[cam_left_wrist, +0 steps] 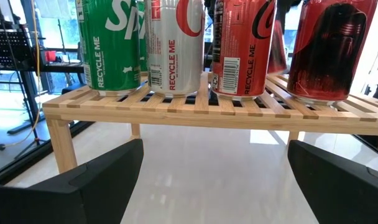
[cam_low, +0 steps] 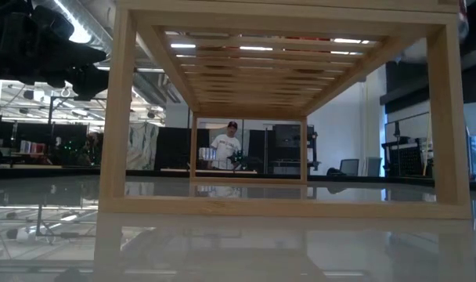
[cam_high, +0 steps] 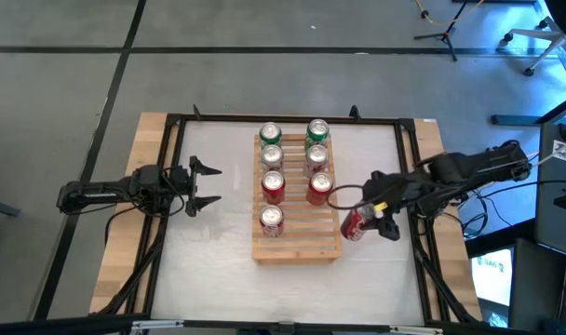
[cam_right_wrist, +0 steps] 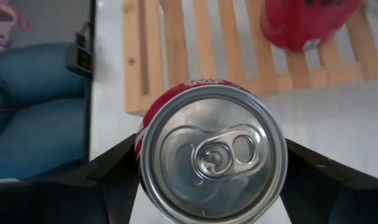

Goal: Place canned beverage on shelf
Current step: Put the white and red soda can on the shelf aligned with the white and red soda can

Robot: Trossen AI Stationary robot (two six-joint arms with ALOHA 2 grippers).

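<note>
The right pincer grips a red can just right of the shelf's lower-right corner; the left pincer waits open.

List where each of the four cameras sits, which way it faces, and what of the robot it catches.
High: overhead, straight down on the shelf; both arms, left gripper open, right gripper holding the red can.
Low: table level, through the shelf; a dark arm part, upper corner.
Left wrist: level at the shelf's cans; own fingers.
Right wrist: onto the red can's top, own fingers flanking it.
Shared: shelf everywhere.
</note>
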